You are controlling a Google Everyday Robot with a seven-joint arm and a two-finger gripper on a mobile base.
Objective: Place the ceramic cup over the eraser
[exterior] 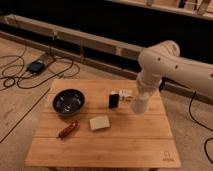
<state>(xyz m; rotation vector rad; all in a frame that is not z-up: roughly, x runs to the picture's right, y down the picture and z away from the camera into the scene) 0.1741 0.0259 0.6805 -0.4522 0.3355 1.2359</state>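
The white ceramic cup (138,105) hangs at the end of my arm, held in my gripper (142,95), which is shut on its upper part. In my view the cup is just right of the eraser (114,100), a small black upright block standing on the wooden table (130,145) near its back middle. There is a small gap between cup and eraser in this view. I cannot tell how high the cup's lower end is over the tabletop, or whether it touches.
A white oblong object (125,93) lies just behind the eraser and the cup. A dark round bowl (68,101) stands at the left. A beige flat block (100,123) and a brown object (68,129) lie in front of it. Cables (30,75) lie on the floor at the left.
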